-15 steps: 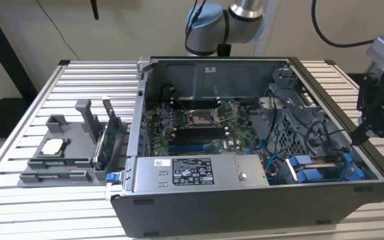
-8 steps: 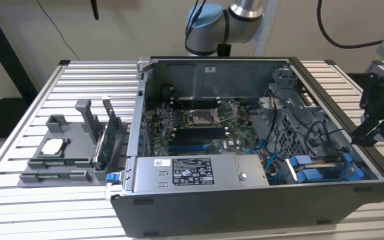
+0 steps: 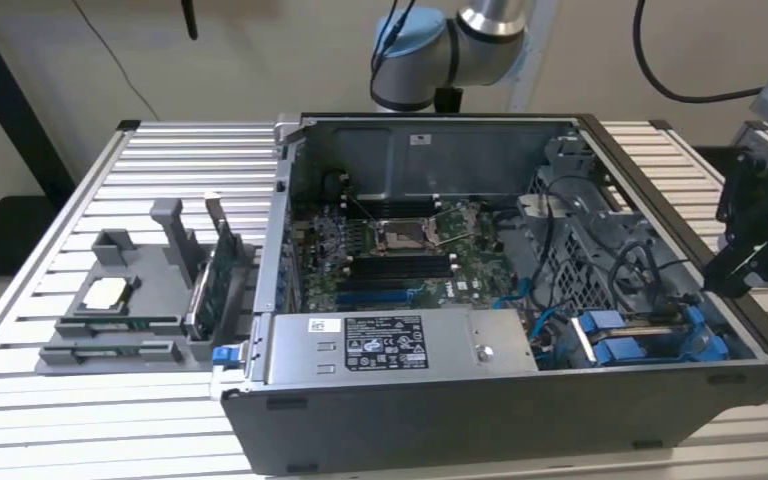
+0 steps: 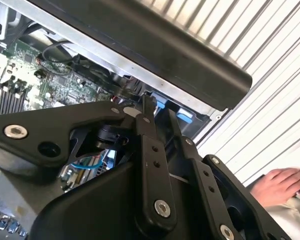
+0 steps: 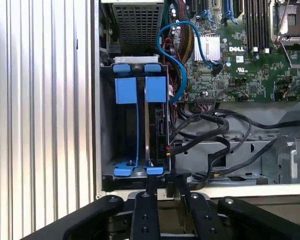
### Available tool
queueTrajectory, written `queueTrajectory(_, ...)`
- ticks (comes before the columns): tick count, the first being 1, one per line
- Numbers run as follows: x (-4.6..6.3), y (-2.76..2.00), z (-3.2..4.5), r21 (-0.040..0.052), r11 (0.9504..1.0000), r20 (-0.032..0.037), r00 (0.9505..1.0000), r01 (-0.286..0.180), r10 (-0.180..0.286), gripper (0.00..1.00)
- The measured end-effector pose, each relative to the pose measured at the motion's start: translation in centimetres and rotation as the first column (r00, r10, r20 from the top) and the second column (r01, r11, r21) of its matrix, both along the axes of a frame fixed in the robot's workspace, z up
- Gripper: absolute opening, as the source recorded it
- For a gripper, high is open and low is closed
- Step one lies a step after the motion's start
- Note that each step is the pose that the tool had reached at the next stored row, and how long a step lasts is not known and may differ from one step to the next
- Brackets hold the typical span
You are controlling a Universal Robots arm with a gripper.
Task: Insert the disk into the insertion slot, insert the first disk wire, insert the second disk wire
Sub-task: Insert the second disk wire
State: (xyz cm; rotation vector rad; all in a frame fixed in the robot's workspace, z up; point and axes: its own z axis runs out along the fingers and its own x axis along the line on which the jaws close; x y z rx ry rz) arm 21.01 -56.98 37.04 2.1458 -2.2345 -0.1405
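1. My arm (image 3: 488, 35) shows at the top of the exterior view, with a silver and blue joint.
2. My black fingers (image 3: 738, 268) hang at the exterior view's right and point down.
3. In both wrist views my two fingers (image 4: 149, 125) (image 5: 151, 189) stand close together with a small gap between them.
4. They hold nothing.

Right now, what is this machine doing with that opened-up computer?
A robot arm's gripper hangs at the edge of an open computer case, just outside its insertion slot. The disk, in its blue frame, appears to sit in that slot. A person's hand rests nearby, outside the case.
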Motion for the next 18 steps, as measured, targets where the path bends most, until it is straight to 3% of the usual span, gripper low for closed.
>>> queueTrajectory(6,0.0,0.01,-0.15,0.0021,1.0,-0.0012,1.0,0.003,-0.003,0.28)
queueTrajectory(8,0.0,0.01,-0.15,0.0023,1.0,-0.0012,1.0,0.003,-0.003,0.26)
queueTrajectory(9,0.0,0.01,-0.15,0.0025,1.0,-0.0011,1.0,0.003,-0.003,0.19)
queueTrajectory(18,-0.17,0.0,0.15,0.0074,1.0,-0.0011,1.0,0.003,-0.003,0.16)
